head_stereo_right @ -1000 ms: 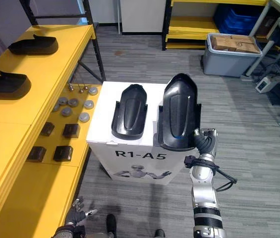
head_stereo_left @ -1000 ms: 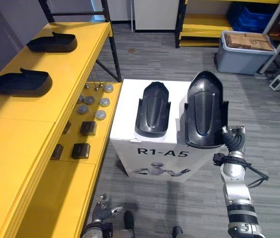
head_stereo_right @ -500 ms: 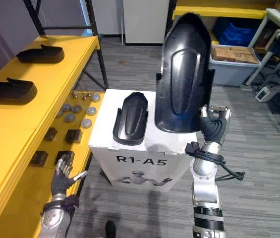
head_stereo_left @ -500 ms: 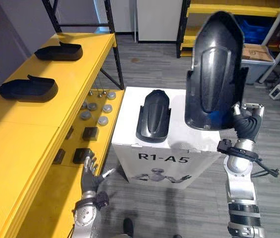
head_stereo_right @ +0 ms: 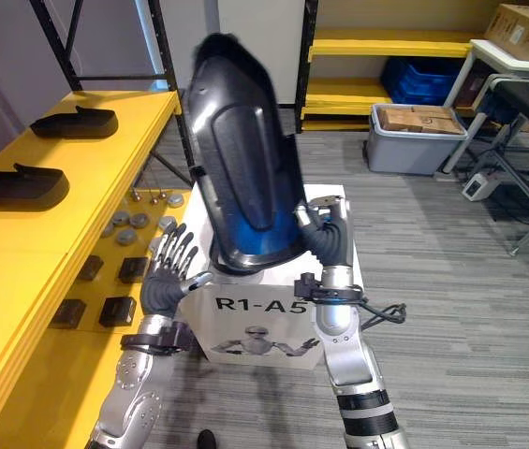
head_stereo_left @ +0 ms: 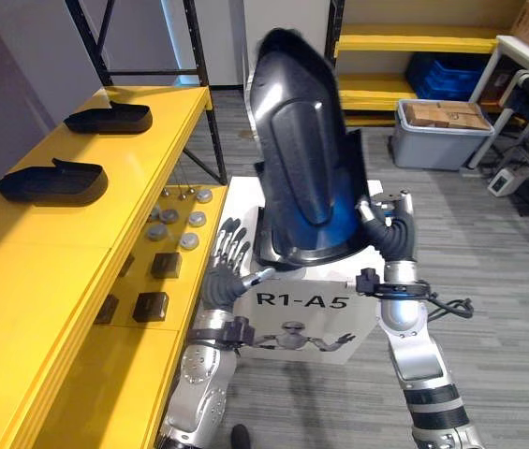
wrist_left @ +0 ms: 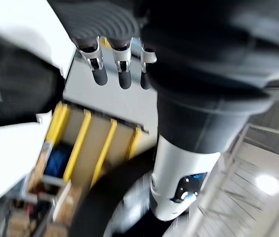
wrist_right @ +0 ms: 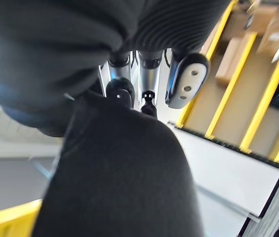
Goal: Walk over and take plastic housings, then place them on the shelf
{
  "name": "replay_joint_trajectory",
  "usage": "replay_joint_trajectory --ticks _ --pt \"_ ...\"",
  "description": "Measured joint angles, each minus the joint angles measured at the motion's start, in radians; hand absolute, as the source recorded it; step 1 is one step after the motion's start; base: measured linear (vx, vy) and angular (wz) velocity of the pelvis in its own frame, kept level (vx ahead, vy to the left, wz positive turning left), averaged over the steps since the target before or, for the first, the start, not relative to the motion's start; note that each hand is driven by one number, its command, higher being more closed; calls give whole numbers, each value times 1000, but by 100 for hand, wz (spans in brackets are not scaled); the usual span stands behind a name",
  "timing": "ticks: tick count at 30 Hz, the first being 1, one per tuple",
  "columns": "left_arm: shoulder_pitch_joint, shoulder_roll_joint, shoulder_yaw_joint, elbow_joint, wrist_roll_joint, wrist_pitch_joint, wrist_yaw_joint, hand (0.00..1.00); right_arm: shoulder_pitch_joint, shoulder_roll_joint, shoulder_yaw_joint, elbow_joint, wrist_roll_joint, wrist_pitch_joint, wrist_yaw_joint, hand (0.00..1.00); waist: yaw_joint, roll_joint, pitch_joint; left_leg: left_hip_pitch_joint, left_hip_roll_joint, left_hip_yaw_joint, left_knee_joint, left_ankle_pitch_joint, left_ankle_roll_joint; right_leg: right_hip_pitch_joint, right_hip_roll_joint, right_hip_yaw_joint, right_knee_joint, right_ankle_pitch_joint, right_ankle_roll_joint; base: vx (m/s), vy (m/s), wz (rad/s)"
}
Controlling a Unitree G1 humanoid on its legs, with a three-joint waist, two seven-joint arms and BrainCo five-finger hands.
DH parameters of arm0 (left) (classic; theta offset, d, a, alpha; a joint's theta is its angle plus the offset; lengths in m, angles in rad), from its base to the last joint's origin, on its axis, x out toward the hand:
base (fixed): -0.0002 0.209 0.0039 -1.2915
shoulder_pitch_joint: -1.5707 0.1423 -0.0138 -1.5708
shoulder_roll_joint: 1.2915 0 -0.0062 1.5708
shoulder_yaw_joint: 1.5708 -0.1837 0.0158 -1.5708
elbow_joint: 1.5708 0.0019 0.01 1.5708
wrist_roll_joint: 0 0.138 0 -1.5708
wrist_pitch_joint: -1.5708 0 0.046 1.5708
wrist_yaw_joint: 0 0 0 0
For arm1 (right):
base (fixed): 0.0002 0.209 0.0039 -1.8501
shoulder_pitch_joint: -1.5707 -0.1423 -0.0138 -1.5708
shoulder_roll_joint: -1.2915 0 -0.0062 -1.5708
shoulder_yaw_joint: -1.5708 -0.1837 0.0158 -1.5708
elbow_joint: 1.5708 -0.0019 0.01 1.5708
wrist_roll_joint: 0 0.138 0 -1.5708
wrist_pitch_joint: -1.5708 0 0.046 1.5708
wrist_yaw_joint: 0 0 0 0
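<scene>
I count two housings [head_stereo_left: 51,181] [head_stereo_left: 110,118] on the yellow shelf [head_stereo_left: 49,253], a third housing [head_stereo_left: 306,178] gripped in my right hand [head_stereo_left: 390,234] and swung leftward since, left hand [head_stereo_left: 222,283] risen, fingers spread.

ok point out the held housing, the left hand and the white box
held housing [head_stereo_left: 306,178]: left eye view, on its raised middle panel
left hand [head_stereo_left: 219,284]: left eye view, on the palm
white box [head_stereo_left: 292,320]: left eye view, on its front face
</scene>
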Motion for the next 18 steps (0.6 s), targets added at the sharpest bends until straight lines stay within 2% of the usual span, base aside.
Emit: replay_joint_trajectory --ticks 12,13,18 --pt "-48 42 -56 57 -159 26 12 0 -9 -30 103 33 -32 1 33 100 -12 1 -19 1 9 14 0 6 -3 -11 10 21 1 3 -5 -8 4 -4" --pt "-49 46 -55 67 -167 27 14 100 -10 -36 111 42 -33 1 32 100 -12 1 -24 1 10 17 0 6 -3 -13 10 22 0 3 -5 -26 12 -6" --pt "-50 67 -57 80 -201 39 26 100 -8 -54 133 65 -33 2 32 100 -14 1 -28 1 10 19 0 8 -1 -14 10 24 1 4 -6 -3 1 -1"
